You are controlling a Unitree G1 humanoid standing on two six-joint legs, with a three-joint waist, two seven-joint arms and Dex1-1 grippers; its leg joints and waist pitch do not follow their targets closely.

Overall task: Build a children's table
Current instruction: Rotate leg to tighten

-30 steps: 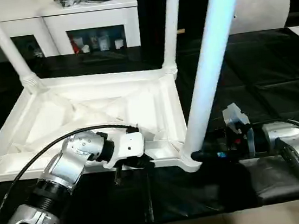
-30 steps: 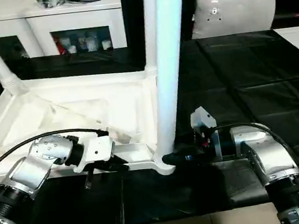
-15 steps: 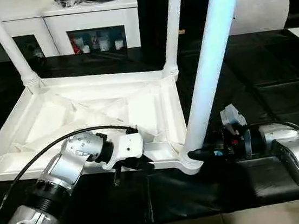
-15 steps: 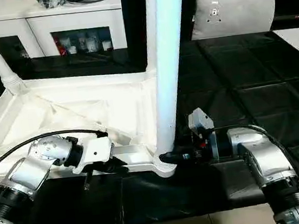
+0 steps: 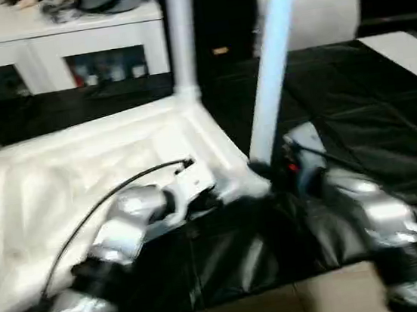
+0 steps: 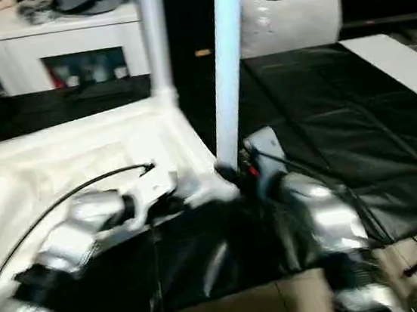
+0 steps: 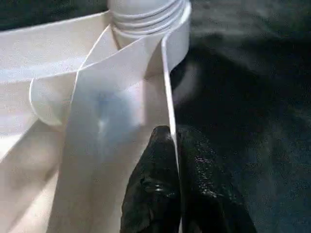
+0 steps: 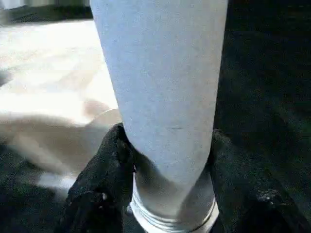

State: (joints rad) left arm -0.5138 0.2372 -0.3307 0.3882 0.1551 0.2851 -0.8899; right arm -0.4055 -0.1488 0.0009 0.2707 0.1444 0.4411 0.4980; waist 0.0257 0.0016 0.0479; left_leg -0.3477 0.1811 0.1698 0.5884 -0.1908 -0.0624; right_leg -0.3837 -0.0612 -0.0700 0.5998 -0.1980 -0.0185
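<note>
My right gripper (image 8: 167,160) clasps the near-corner leg (image 5: 270,65) of the children's table (image 5: 81,171) low on its shaft, one black finger (image 8: 104,184) on each side of the white tube, just above the ribbed collar where the leg meets its round corner socket (image 7: 150,19). My left gripper (image 7: 175,145) is pinched onto the thin upright rim of the table's near edge, its two fingertips (image 7: 155,165) pressed together with the white wall between them, a little way along from that same socket. The table lies upside down on a black quilted mat (image 5: 355,107), its pale underside facing up. The leg I hold stands upright, and a second leg (image 5: 180,34) rises from the far corner behind it; a third leg, blurred, stands at the tabletop's left side. A black cable (image 5: 121,186) arcs over my silver left forearm (image 5: 126,231). Behind the mat stands a white cabinet (image 5: 57,37) with glass doors, with a white cushion (image 5: 321,16) to its right at the mat's far edge.
</note>
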